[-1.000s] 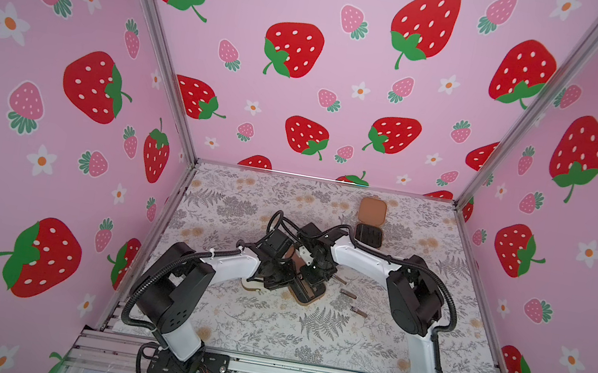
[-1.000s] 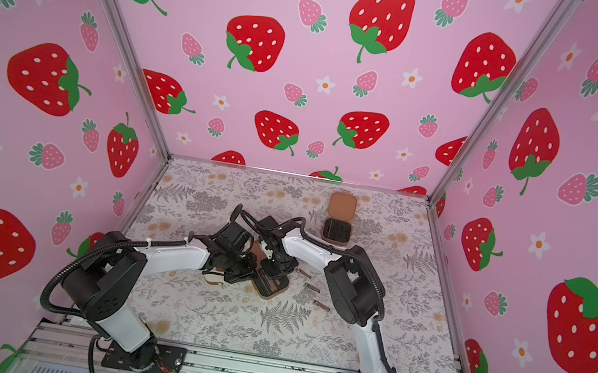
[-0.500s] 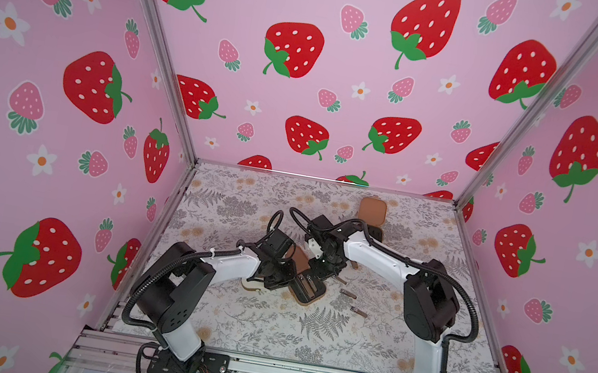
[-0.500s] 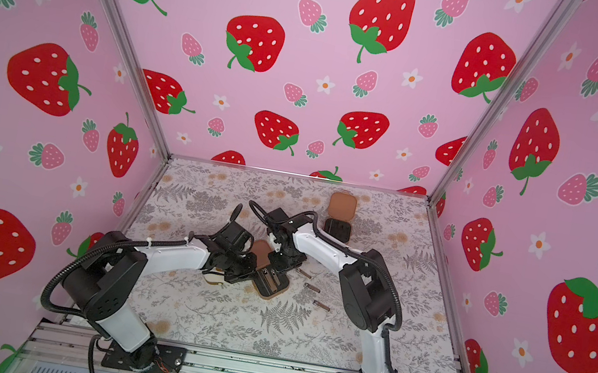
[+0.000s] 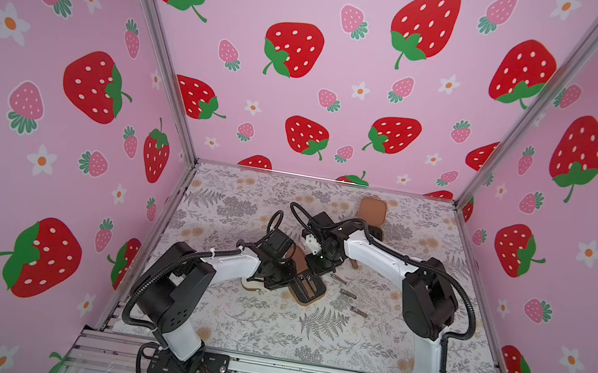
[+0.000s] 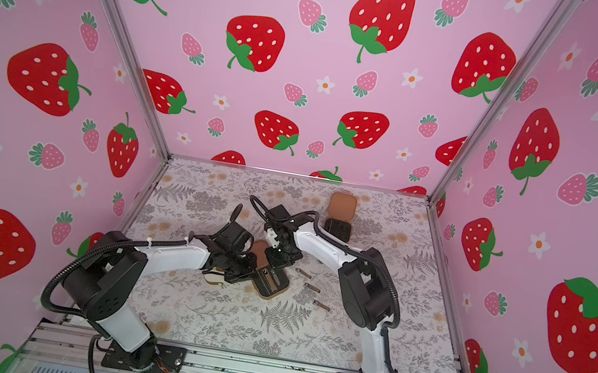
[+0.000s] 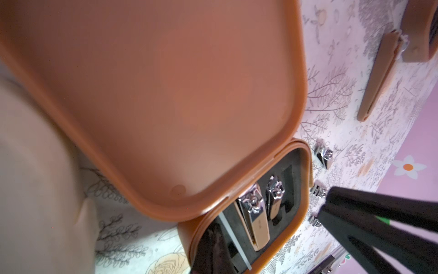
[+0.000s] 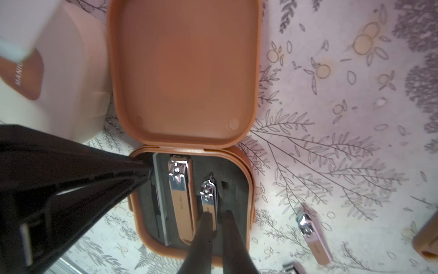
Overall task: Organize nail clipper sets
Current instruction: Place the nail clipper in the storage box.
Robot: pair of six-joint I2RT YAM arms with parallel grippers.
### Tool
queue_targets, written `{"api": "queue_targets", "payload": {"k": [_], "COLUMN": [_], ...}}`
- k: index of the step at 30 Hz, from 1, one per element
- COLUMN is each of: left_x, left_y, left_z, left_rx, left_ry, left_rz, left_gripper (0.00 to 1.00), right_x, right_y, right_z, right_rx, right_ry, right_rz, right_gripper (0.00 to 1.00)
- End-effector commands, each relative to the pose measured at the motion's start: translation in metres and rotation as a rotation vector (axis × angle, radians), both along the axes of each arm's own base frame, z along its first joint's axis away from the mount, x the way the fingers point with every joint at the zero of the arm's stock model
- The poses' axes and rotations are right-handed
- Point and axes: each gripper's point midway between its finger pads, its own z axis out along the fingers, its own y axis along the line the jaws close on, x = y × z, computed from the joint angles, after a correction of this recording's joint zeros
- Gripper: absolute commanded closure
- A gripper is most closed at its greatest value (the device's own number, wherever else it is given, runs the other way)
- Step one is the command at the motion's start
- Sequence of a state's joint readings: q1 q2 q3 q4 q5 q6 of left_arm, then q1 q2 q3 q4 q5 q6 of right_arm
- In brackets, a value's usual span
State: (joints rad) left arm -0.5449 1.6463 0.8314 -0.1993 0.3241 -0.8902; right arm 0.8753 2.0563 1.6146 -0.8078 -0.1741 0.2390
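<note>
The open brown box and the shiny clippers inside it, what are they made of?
The open brown rounded-square case looks like smooth matte plastic: moulded rim, soft sheen. The slim nail clippers inside look like polished metal, mirror-bright at the head, with tan-coated handles.

An open case (image 5: 308,291) lies mid-bench (image 5: 265,329) with two clippers (image 8: 181,197) in it. A closed case (image 5: 251,287) sits just left of it, and three loose clippers (image 5: 348,294) lie to its right. Another open case (image 5: 372,211) sits near the back edge.
</note>
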Motion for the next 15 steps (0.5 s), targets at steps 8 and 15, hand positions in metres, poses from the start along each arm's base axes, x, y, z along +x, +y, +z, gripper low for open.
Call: {"api": "queue_targets", "payload": {"k": [8,15], "left_x": [-0.01,-0.01], "left_y": [0.017,0.017], "left_z": [-0.023,-0.023], "left_rx": [0.092,0.092], "left_ry": [0.077,0.077], "left_rz": [0.023,0.021], "left_gripper": [1.0,1.0], "right_x": [-0.008,-0.005], "right_y": [0.012,0.012], "right_z": [-0.02,-0.022], "right_rx": [0.021,0.013], "right_ry": [0.084,0.072], "right_rz": [0.007,0.004], "right_gripper": [0.87,0.87]}}
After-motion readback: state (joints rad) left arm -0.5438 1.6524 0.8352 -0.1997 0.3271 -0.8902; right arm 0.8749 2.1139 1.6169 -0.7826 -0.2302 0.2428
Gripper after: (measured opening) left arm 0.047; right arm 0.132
